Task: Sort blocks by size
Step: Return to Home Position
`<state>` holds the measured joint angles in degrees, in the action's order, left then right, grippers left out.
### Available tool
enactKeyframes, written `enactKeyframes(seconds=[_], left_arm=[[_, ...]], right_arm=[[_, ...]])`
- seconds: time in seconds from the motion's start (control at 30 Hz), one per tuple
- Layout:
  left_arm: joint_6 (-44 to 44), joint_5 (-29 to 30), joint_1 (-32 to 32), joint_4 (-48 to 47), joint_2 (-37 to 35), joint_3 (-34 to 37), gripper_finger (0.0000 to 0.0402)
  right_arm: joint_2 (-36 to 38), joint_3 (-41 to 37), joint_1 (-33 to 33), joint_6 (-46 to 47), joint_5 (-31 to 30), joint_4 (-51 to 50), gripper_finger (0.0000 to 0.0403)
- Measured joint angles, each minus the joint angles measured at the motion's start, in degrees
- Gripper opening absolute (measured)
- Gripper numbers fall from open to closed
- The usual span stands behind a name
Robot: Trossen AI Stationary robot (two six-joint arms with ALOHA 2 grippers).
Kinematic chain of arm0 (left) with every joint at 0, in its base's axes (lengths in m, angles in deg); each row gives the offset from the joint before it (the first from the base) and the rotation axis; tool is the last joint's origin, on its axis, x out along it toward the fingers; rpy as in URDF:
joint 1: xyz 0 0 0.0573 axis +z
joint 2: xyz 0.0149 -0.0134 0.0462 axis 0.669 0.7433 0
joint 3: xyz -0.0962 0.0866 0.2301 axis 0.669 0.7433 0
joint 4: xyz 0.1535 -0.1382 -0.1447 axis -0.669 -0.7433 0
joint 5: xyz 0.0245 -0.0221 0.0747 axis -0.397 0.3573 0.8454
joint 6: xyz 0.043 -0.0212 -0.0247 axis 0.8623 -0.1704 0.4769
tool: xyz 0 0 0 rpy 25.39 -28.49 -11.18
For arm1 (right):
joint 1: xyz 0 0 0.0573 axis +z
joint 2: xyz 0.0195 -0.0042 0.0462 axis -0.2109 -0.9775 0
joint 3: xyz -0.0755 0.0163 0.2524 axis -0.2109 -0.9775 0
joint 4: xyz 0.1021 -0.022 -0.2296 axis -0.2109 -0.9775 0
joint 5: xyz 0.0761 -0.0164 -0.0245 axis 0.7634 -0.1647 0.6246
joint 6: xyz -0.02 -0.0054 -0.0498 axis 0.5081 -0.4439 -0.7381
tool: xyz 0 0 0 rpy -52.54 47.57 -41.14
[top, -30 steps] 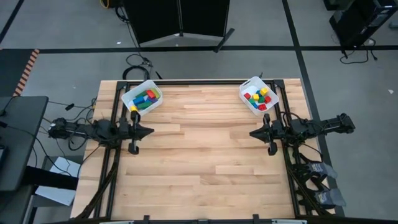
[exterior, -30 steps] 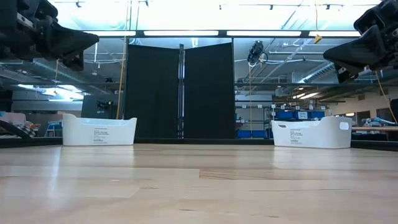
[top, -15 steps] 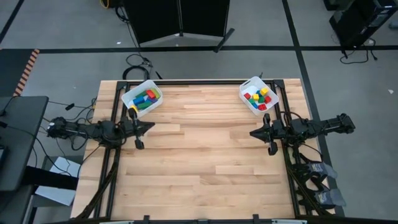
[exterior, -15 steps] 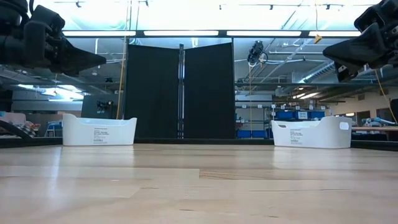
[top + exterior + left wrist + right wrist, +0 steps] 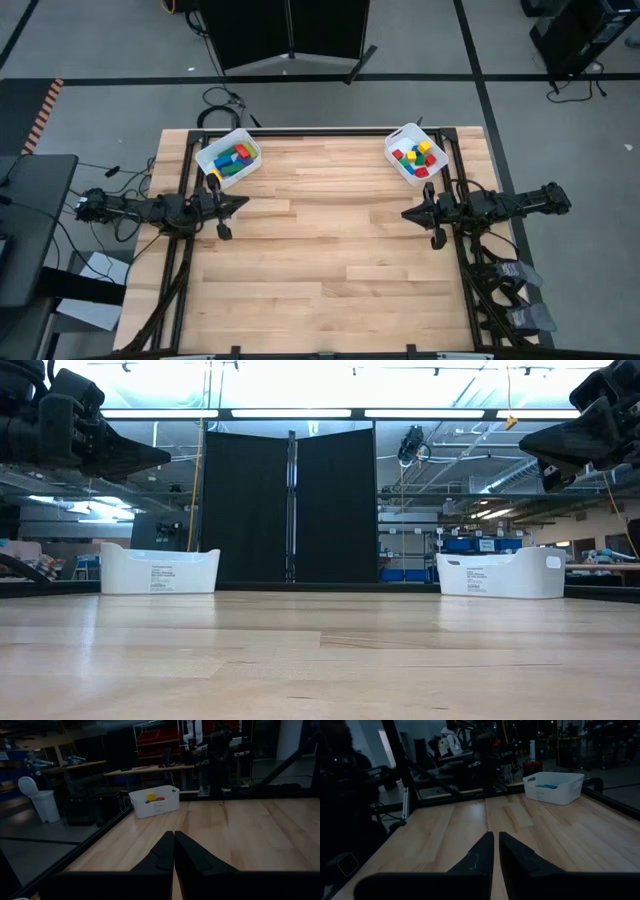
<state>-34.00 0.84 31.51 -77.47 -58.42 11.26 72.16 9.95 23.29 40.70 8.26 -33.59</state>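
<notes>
Left arm: stretched level over the left edge of the worktop, pointed toward the worktop's middle

Left tool: seen just inside the worktop's left edge and, in the low view, held well above the boards. Fingers are pressed together, with only a hairline seam showing in the left wrist view. Nothing is held

Left white bin: set at the far left corner of the worktop, turned at an angle to the edges. Longer blocks are piled inside it; green, blue, red and yellow are made out, with one yellow piece at the corner nearest the left tool. An exact count cannot be taken

Right white bin: set at the far right corner of the worktop, also at an angle. Smaller blocks are heaped inside; red, yellow, green and blue are noted

Right tool: seen just inside the worktop's right edge, raised clear of the boards in the low view. Fingers are drawn in to a thin slit, with nothing between them

Right arm: stretched level over the worktop's right edge, pointed toward the worktop's middle
</notes>
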Motion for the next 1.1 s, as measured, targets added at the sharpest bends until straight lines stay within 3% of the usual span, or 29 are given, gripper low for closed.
enactKeyframes(seconds=[1.1], left_arm=[[0.0, 0.0, 0.0, 0.0, 0.0, 0.0, 0.0021]], right_arm=[[0.0, 0.0, 0.0, 0.0, 0.0, 0.0, 0.0040]])
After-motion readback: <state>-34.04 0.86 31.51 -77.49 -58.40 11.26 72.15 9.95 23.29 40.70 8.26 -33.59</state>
